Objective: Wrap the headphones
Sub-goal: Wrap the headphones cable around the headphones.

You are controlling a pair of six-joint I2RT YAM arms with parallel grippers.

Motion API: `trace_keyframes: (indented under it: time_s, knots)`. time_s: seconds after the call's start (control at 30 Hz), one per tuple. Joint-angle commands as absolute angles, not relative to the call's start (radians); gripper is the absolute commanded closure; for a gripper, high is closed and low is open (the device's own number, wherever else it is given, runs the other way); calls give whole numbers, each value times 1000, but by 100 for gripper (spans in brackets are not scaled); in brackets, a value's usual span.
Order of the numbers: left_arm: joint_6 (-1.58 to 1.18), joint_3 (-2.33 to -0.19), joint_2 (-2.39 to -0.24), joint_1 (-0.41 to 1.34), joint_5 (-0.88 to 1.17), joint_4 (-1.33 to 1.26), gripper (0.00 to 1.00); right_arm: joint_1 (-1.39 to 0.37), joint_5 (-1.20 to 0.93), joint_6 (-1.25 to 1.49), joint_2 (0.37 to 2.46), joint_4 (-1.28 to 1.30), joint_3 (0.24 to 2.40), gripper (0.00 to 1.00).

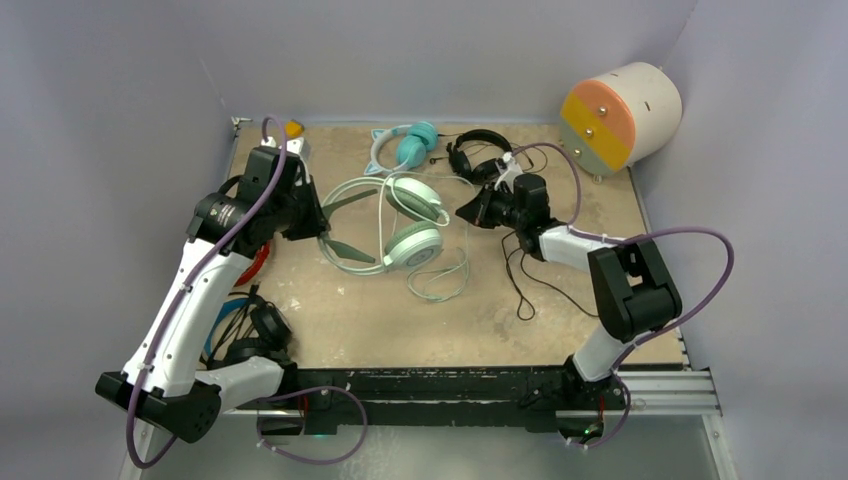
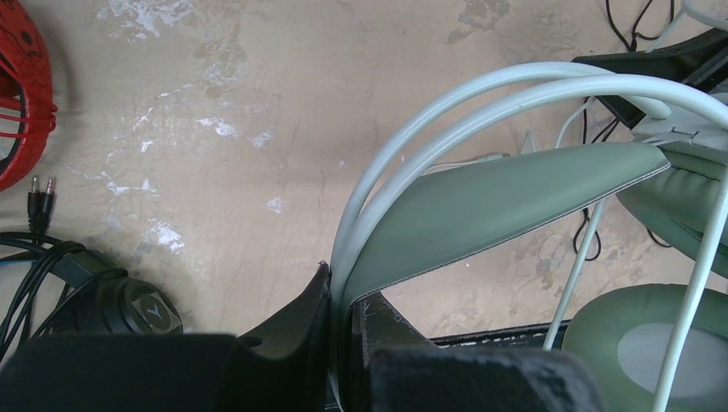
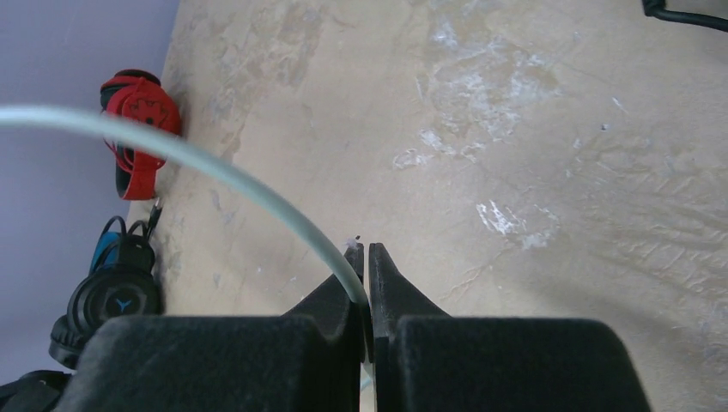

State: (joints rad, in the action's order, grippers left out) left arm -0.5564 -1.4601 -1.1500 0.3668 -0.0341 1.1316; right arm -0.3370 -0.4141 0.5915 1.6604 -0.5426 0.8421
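Observation:
The mint-green headphones [image 1: 412, 224] hang in the air over mid-table, their cable [image 1: 441, 283] looping toward the front. My left gripper [image 1: 320, 222] is shut on their headband, which the left wrist view shows as pale wires and a green pad [image 2: 515, 184] pinched between the jaws [image 2: 343, 296]. My right gripper [image 1: 467, 212] is shut on the mint cable [image 3: 215, 167], which runs in between its jaws [image 3: 367, 257]. The teal cat-eared set [image 1: 405, 145] and a small black set [image 1: 478, 155] lie at the back. The red set [image 1: 260, 262] and the black-and-blue set [image 1: 250, 330] lie under my left arm.
A cream drum with an orange face [image 1: 620, 115] sits at the back right corner. A thin black cable [image 1: 520, 285] trails on the table below my right gripper. The red set [image 3: 137, 129] and black-and-blue set [image 3: 112, 296] line the left edge. Grey walls enclose three sides.

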Motion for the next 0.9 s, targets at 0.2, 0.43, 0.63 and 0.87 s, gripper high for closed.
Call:
trace_keyframes:
  time_s: [0.2, 0.43, 0.63, 0.87]
  knots:
    - [-685, -1518, -1172, 361, 137, 976, 100, -432, -553, 565, 1716, -667, 848, 98]
    - [-709, -1672, -1279, 355, 61, 980, 100, -584, -686, 555, 1692, -972, 726, 94]
    - [-714, -1833, -1376, 312, 14, 1027, 100, -710, -747, 586, 1618, -1255, 599, 89]
    - [-689, -1874, -1413, 292, -47, 1036, 100, -751, -742, 773, 1606, -1603, 494, 91]
